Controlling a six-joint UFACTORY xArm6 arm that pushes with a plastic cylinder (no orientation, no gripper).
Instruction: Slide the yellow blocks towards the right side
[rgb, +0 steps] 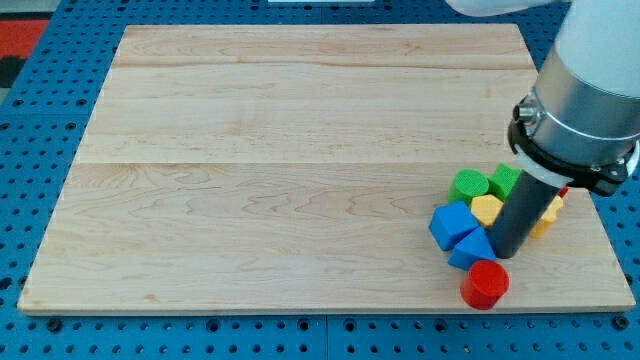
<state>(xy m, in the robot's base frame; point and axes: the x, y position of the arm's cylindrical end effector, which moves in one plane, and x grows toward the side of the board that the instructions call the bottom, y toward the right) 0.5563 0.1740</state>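
Observation:
My tip (506, 253) sits in a tight cluster of blocks near the view's right edge, low on the wooden board (300, 150). A yellow block (486, 209) lies just left of the rod. A second yellow block (547, 213) shows just right of the rod, partly hidden by it. A blue cube (452, 224) and a blue block (470, 250) lie left of and below the tip, touching or nearly touching it. A green cylinder (468, 185) and a green block (504, 180) sit above the yellow ones. A red cylinder (485, 283) stands below the tip.
The robot arm's grey and white body (585, 100) overhangs the board's right edge and hides part of the cluster. A small red piece (563, 191) peeks out beside the rod. Blue pegboard (40, 120) surrounds the board.

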